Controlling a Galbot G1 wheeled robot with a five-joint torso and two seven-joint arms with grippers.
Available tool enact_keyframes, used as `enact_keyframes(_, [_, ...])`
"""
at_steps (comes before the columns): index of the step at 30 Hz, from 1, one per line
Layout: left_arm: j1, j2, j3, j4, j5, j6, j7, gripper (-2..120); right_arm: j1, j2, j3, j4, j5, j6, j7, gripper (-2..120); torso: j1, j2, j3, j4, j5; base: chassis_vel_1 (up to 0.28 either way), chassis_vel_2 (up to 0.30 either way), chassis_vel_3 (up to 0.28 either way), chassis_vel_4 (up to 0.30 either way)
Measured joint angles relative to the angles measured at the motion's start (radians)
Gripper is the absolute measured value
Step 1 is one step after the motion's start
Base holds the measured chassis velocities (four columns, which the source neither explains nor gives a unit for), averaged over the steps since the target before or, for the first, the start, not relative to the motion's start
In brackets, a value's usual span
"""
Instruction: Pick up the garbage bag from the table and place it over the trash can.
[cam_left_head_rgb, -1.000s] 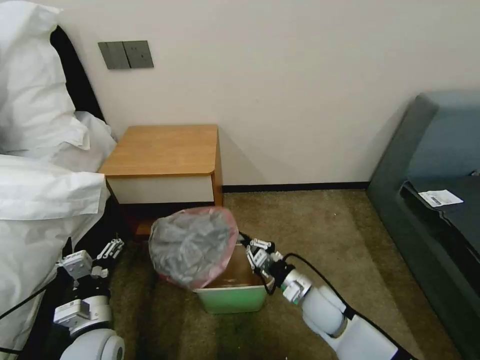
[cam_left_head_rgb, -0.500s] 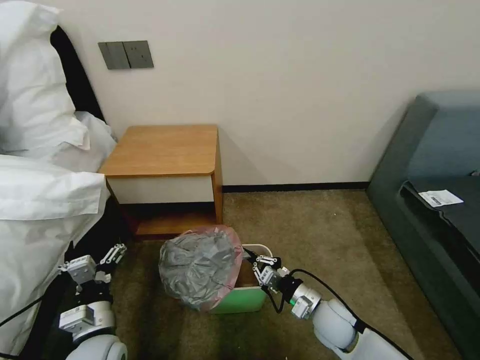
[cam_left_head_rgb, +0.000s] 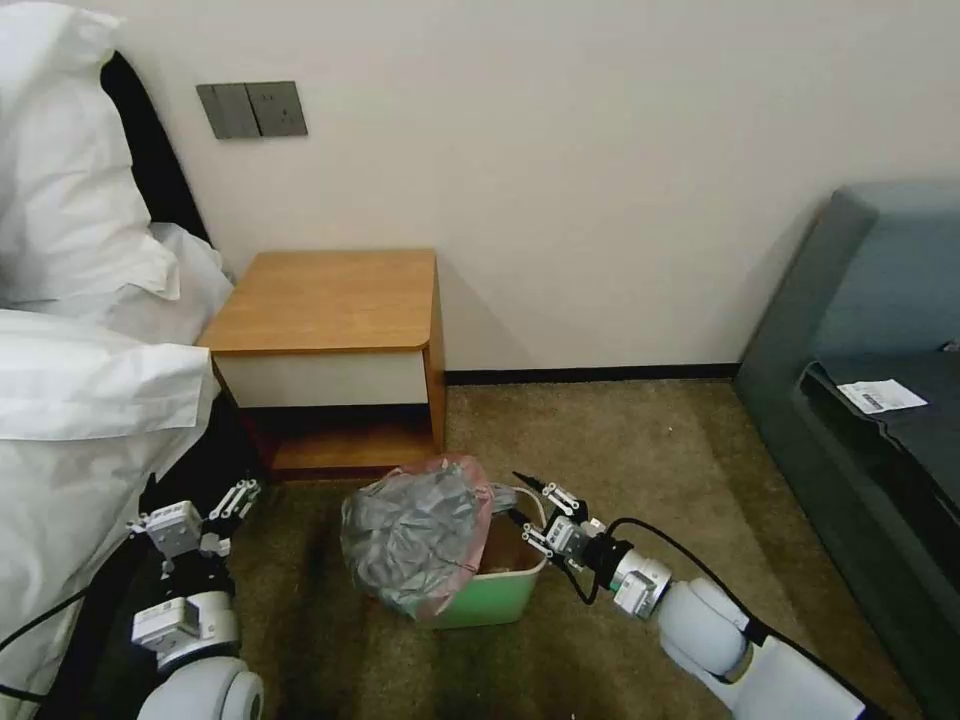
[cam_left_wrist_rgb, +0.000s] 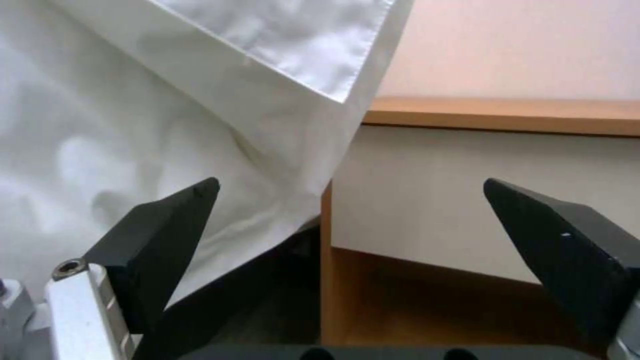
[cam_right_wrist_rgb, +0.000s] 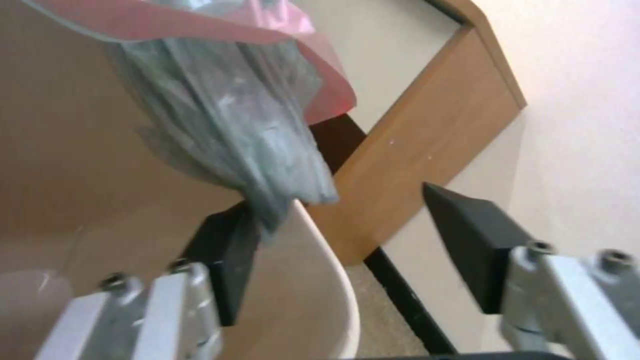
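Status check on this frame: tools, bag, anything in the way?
Right tool open at the bin's far rim, one finger inside. Left tool open, idle by the bedding. Bag bunched over the bin's left side, not spread. Nothing in the way.

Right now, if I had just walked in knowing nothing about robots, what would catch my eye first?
Probably the crinkled grey garbage bag with its pinkish rim, draped over the left part of the small green trash can on the carpet before the wooden nightstand. The right end effector, fingers apart, sits at the can's rim beside it. The left end effector, open, waits by the white bedding.
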Motion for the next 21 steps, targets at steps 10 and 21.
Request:
enact_keyframes(10, [-0.016,-0.002,0.01,0.01,0.015,0.002,0.002,100,-0.024,-0.055,0.045,0.019,0.009,0.014,-0.076,99,0.0,0.0,0.0,0.0,0.0,0.0,0.0,0.0,0.0])
enact_keyframes(21, [-0.035,-0.012,0.029,0.02,0.028,0.008,0.003,99,0.002,-0.058,0.063,0.026,0.051,0.007,-0.075,100,0.0,0.0,0.0,0.0,-0.0001,0.0,0.0,0.0,0.0])
